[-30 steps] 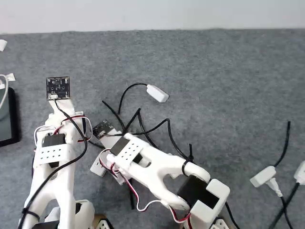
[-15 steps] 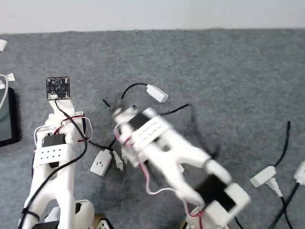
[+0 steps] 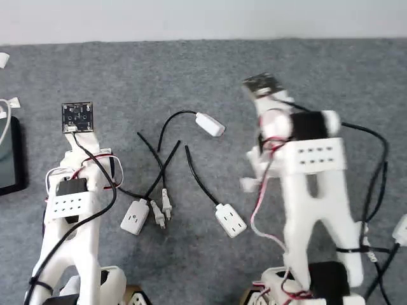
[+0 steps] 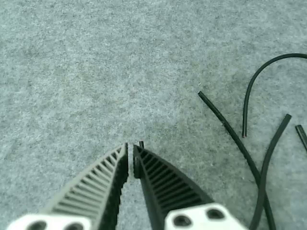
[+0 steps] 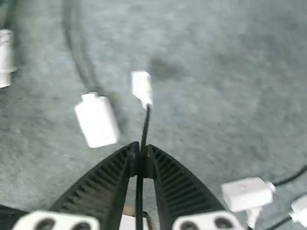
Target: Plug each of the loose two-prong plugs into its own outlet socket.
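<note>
Right wrist view: the right gripper (image 5: 139, 149) pinches a black cord (image 5: 145, 122), its plug (image 5: 141, 87) dangling straight ahead; the outlet socket (image 5: 97, 120) lies just beside it, toward the table's (image 3: 305, 76) front edge; left gripper (image 4: 130, 153) pressed together, empty.

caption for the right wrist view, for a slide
Right gripper shut on a black cord, its white end piece held above the grey carpet near a white outlet socket.

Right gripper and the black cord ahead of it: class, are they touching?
Touching. The right wrist view shows the right gripper shut on the black cord, which runs straight out from its tip.
</note>
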Robot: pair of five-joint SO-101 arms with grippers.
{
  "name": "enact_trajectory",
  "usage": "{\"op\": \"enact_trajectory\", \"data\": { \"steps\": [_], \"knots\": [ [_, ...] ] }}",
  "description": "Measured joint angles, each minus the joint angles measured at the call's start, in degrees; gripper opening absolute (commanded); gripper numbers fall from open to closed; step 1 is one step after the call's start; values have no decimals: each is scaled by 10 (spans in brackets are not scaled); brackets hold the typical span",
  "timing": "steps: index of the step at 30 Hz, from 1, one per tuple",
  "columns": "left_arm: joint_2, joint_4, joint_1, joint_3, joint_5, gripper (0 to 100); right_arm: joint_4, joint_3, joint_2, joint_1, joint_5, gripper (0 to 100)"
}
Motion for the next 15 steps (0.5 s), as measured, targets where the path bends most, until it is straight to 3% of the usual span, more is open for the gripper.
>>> {"op": "enact_trajectory", "data": {
  "steps": [12, 15],
  "knots": [
    [0, 0, 3, 0, 0, 15, -10, -163, 290, 123, 35, 13],
    [0, 0, 33, 2, 0, 15, -32, -229, 365, 157, 36, 73]
  ]
}}
